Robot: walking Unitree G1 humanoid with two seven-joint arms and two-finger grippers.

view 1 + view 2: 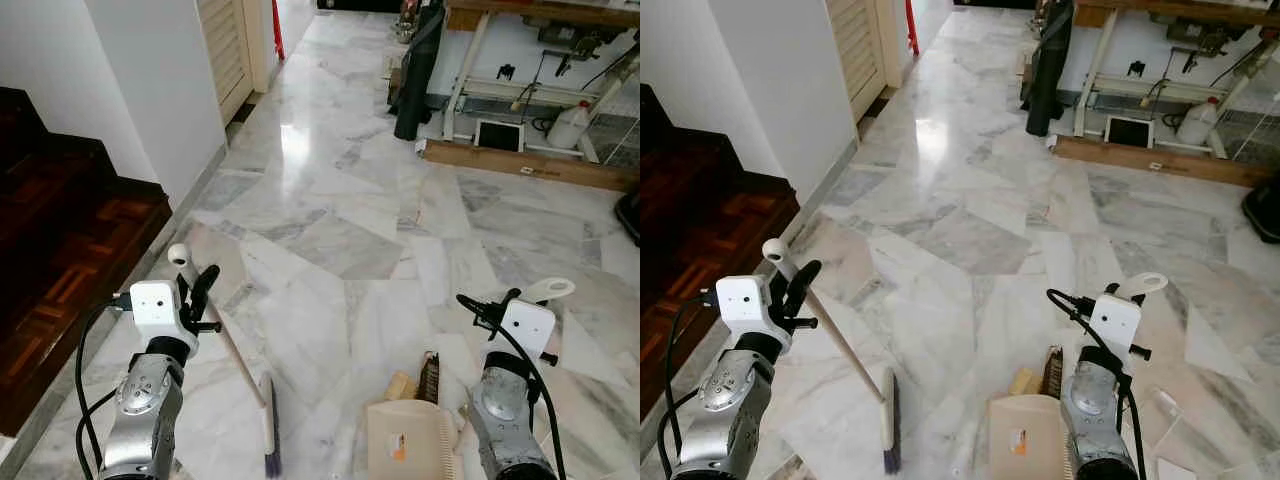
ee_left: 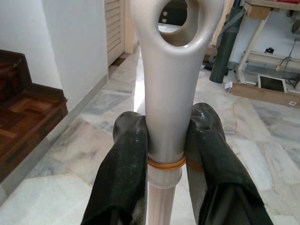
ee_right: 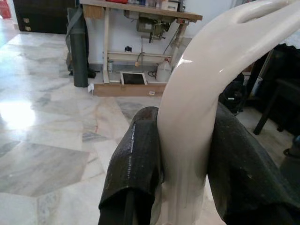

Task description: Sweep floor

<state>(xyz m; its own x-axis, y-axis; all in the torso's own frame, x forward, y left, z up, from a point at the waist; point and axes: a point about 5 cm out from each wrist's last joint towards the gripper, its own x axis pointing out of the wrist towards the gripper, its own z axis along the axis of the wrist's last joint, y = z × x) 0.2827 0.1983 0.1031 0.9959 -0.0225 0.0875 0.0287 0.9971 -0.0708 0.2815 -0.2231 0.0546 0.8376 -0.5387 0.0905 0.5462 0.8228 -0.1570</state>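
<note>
On a grey-veined white marble floor (image 1: 330, 200), the left gripper (image 2: 164, 154) has its fingers clamped on the cream plastic broom handle (image 2: 166, 93); the broom's bristle head (image 1: 888, 425) rests left of the beige plastic dustpan (image 1: 405, 440), whose curved handle (image 3: 201, 103) the right gripper (image 3: 187, 173) pinches tight.
</note>
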